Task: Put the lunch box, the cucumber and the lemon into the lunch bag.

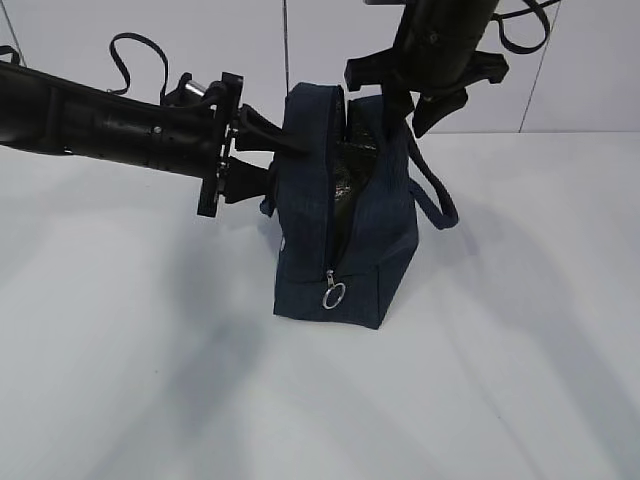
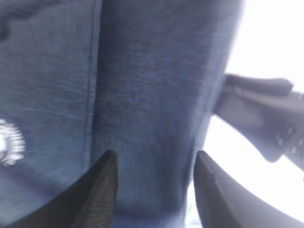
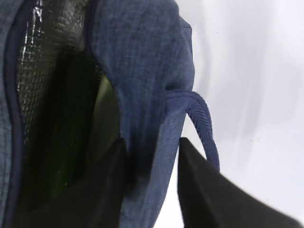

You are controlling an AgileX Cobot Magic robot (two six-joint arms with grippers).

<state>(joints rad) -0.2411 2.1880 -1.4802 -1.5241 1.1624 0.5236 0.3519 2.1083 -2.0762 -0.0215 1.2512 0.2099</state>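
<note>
A navy lunch bag (image 1: 345, 215) stands unzipped on the white tabletop (image 1: 150, 400), its ring pull (image 1: 334, 296) hanging low at the near end. The left end effector (image 1: 275, 150) and right end effector (image 1: 415, 105), jaws parted, straddle opposite top edges without clamping the fabric. With neither wall pinched, the bag could sag or tip; something green shows deep inside, but what it is cannot be told.

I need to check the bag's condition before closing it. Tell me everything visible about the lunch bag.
The lunch bag is boxy navy fabric with silvery lining, standing upright on the white table, top unzipped. A silver ring pull hangs low on its end. One loop handle droops to the right. Each tool straddles a top wall: left, right.
</note>
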